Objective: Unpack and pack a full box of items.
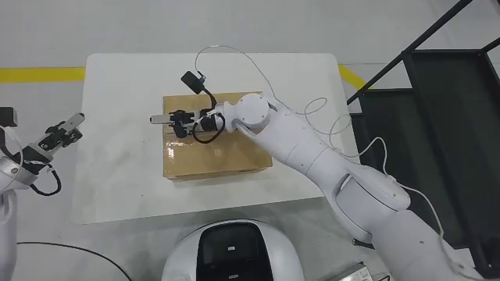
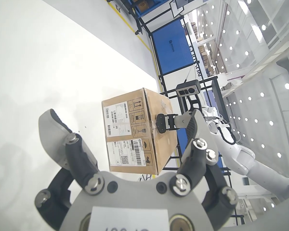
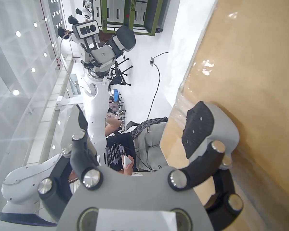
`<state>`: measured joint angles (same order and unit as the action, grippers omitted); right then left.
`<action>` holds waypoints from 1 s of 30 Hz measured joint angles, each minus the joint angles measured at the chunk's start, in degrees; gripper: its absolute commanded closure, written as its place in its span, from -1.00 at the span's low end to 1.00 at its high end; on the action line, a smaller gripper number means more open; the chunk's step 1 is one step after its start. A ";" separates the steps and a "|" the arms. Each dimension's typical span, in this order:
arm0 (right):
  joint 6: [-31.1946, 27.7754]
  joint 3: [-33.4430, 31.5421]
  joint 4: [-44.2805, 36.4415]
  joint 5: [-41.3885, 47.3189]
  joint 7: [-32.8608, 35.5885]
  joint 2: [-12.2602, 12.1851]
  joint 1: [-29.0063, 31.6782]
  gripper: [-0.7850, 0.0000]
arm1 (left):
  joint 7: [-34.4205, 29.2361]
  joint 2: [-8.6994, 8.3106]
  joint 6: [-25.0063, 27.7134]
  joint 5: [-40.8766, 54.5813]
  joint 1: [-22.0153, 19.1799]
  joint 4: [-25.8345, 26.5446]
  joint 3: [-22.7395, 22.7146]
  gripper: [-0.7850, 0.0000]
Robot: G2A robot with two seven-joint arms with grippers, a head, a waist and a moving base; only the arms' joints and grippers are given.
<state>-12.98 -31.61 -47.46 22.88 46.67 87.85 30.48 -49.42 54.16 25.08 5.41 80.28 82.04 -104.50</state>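
Note:
A closed cardboard box [image 1: 217,136], sealed with clear tape, stands in the middle of the white table [image 1: 117,187]. Its labelled side faces my left gripper [image 2: 125,126] in the left wrist view, where the box [image 2: 132,131] sits a good way ahead. My right gripper [image 1: 173,119] is at the box's top left edge and is open. One of its fingers [image 3: 200,128] lies against the box top [image 3: 243,61], and the other is raised in the air above it. My left gripper [image 1: 66,131] hovers open just off the table's left side, holding nothing.
A thin white cable [image 1: 234,51] loops over the table behind the box. A dark metal frame [image 1: 437,125] stands off the table's right side. Bare table surface lies to the left of the box and in front of it.

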 measured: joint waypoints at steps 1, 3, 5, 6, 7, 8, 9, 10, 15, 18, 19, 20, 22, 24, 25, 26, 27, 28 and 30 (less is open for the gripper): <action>0.19 -0.35 -0.31 -0.45 0.22 -0.19 0.13 -1.00 | 0.14 -0.01 0.08 -0.15 0.03 0.03 0.14 -1.00; 0.95 -1.23 -1.43 -2.00 0.50 -0.80 0.51 -1.00 | 0.51 -0.03 0.16 -0.59 0.11 0.16 0.44 -1.00; 2.20 -2.35 -2.91 -3.82 0.45 -1.61 1.15 -1.00 | 0.85 -0.05 0.16 -0.88 0.20 0.44 0.72 -1.00; 2.92 -2.89 -3.61 -4.73 0.33 -2.02 1.48 -1.00 | 0.98 -0.06 0.15 -0.94 0.23 0.60 0.83 -1.00; 3.66 -3.53 -4.34 -5.54 0.19 -2.46 1.88 -1.00 | 1.10 -0.06 0.14 -1.00 0.25 0.79 0.96 -1.00; 4.62 -4.52 -5.26 -6.39 0.05 -3.09 2.53 -1.00 | 1.20 -0.07 0.13 -1.03 0.26 1.06 1.17 -1.00; 5.31 -5.36 -5.92 -6.84 0.05 -3.58 3.10 -1.00 | 1.28 -0.07 0.13 -1.04 0.26 1.28 1.33 -1.00; 5.93 -6.24 -6.60 -7.15 0.14 -4.07 3.71 -1.00 | 1.35 -0.07 0.14 -1.07 0.26 1.51 1.52 -1.00; 8.99 -11.33 -10.93 -9.26 1.69 -6.84 7.45 -1.00 | 1.85 -0.08 0.11 -1.74 0.20 2.66 2.55 -1.00; 10.38 -14.36 -14.27 -10.93 2.75 -8.45 9.93 -1.00 | 2.18 -0.11 -0.11 -1.99 -0.02 3.07 2.98 -1.00; 10.82 -15.28 -15.45 -11.48 3.02 -8.93 10.75 -1.00 | 2.25 -0.11 -0.13 -2.04 -0.11 3.21 3.13 -1.00; 11.47 -16.56 -17.10 -12.24 3.31 -9.57 11.89 -1.00 | 2.31 -0.12 -0.10 -2.09 -0.20 3.39 3.37 -1.00; 12.50 -18.52 -19.66 -13.39 3.59 -10.51 13.73 -1.00 | 2.43 -0.12 0.00 -2.22 -0.32 3.62 3.76 -1.00; 13.79 -20.95 -22.55 -14.81 3.53 -11.58 15.97 -1.00 | 2.50 -0.12 0.08 -2.45 -0.50 3.81 4.26 -1.00; 14.33 -22.02 -23.66 -15.27 3.48 -12.01 16.96 -1.00 | 2.55 -0.12 0.11 -2.57 -0.60 3.85 4.47 -1.00; 14.94 -23.51 -24.97 -15.64 3.47 -12.56 18.26 -1.00 | 2.64 -0.12 0.13 -2.67 -0.76 3.84 4.73 -1.00; 15.28 -24.67 -25.78 -15.71 3.50 -12.96 19.21 -1.00 | 2.70 -0.12 0.14 -2.72 -0.89 3.78 4.91 -1.00; 15.50 -25.86 -26.46 -15.68 3.55 -13.33 20.12 -1.00 | 2.73 -0.12 0.15 -2.76 -1.01 3.72 5.08 -1.00; 15.77 -28.52 -27.69 -15.66 3.56 -14.13 22.09 -1.00 | 2.73 -0.15 0.20 -2.81 -1.28 3.56 5.39 -1.00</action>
<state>2.79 -60.12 -75.15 7.22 50.23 73.72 52.57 -46.69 54.02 25.28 2.60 79.00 85.60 -99.12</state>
